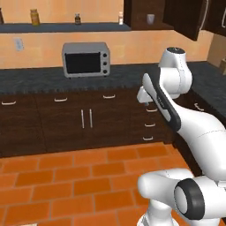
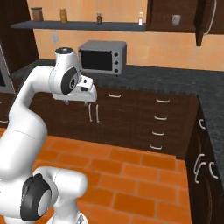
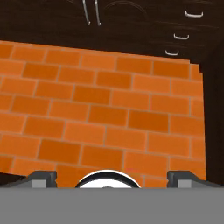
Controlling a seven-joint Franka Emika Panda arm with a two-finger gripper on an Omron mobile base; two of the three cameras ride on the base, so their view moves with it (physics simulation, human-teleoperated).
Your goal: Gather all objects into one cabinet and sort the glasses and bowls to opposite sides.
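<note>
Orange brick floor, dark counters, and up top an open wall cabinet (image 2: 168,17) with the grey cup (image 2: 176,19) inside. Looks like the approach step: next, reach up toward that shelf. Gripper (image 3: 112,177) hangs above the floor, fingers wide apart, holding nothing.

Glossy white rounded arm (image 1: 176,110) segments with dark grey joint rings and a dark stripe.
</note>
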